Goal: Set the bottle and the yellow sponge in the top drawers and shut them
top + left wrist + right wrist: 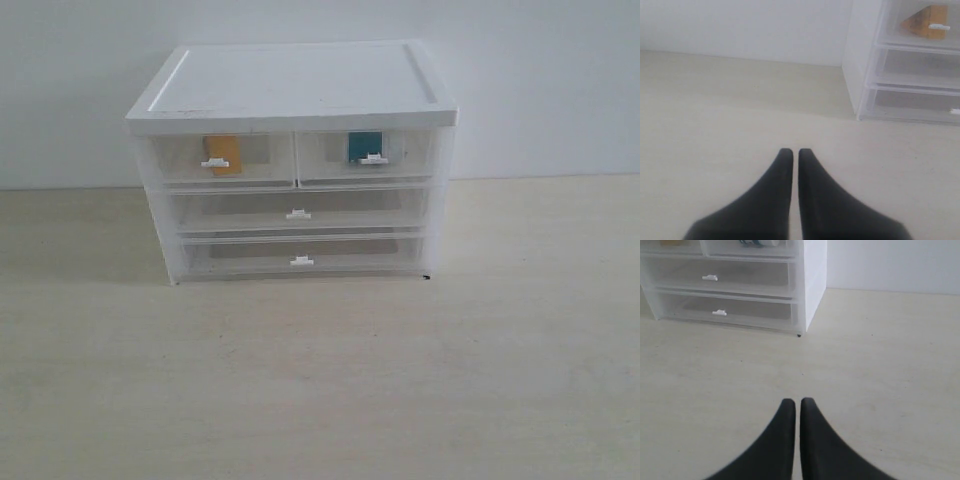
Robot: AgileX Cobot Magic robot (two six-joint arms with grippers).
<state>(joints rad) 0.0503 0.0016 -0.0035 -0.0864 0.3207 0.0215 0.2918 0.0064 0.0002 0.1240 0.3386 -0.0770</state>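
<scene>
The white-topped drawer unit (295, 85) stands at the back of the table. Its two top drawers are pushed in. Inside the top left drawer (222, 160) lies the yellow sponge (224, 152), also seen through the plastic in the left wrist view as the sponge (926, 21). The bottle (364, 146) with its teal label rests in the top right drawer (368, 155); only its lower edge shows as the bottle (757, 242) in the right wrist view. My left gripper (795, 151) and right gripper (797, 401) are both shut and empty, low over the table, away from the unit. Neither appears in the exterior view.
Two full-width drawers, the middle drawer (298, 210) and the bottom drawer (300, 256), sit pushed in below. A white wall (540, 80) rises behind the unit. Pale wooden tabletop (320, 380) stretches in front.
</scene>
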